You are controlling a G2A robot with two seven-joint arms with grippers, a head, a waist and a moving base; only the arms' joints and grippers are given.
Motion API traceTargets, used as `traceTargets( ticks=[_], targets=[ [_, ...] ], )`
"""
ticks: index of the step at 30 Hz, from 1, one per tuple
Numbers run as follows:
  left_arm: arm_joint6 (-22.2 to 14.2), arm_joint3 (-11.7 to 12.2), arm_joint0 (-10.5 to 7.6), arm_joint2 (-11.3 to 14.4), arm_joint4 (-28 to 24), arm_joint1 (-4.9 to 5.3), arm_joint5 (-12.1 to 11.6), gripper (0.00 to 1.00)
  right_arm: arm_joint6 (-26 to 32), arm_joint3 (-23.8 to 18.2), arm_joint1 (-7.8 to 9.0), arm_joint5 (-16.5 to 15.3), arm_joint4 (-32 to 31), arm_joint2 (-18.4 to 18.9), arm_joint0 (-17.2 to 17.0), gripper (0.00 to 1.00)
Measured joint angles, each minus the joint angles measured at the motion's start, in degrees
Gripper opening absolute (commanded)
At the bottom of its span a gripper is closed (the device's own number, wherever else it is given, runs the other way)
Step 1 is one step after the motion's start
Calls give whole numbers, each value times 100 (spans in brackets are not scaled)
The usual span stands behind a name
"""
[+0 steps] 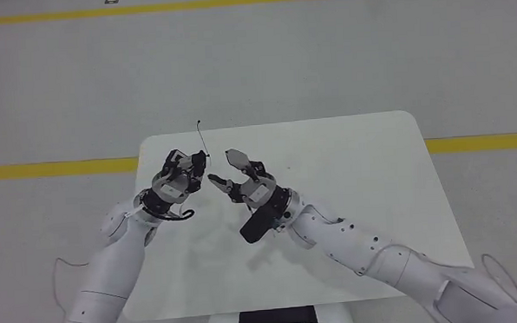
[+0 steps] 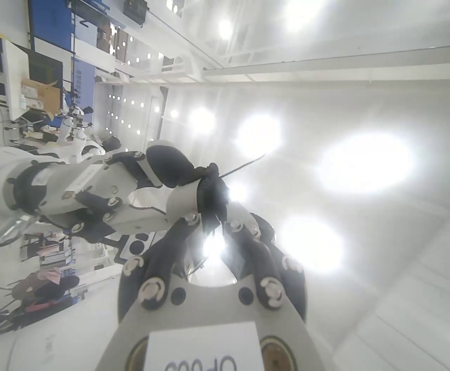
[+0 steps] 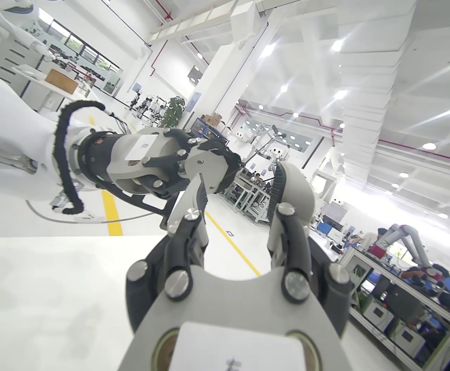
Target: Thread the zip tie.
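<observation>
The zip tie point(image 1: 203, 138) is a thin black strap standing up over the far-left part of the white table point(image 1: 354, 166). My left gripper point(image 1: 192, 170) is shut on its lower end. In the left wrist view the strap's tail point(image 2: 246, 163) sticks out past the closed left gripper point(image 2: 215, 196). My right gripper point(image 1: 225, 171) hovers just beside it, open, with nothing between its fingers. One dark pad point(image 2: 168, 168) of the right gripper sits close against the held end. In the right wrist view the open right gripper point(image 3: 239, 189) faces the left gripper point(image 3: 228, 168).
Both grippers are raised above the table near its far-left corner point(image 1: 149, 144). The table surface to the right point(image 1: 373, 209) and toward the front is bare. Yellow floor lines point(image 1: 59, 168) run beyond the table's edges.
</observation>
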Motion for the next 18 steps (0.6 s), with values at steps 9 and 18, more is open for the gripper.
traceTargets(
  ticks=[9,18],
  targets=[
    [0,0,0,0,0,0,0,0,24,62,-72,0,0,-39,66,31],
    [0,0,0,0,0,0,0,0,45,131,-137,0,0,-65,123,25]
  ],
)
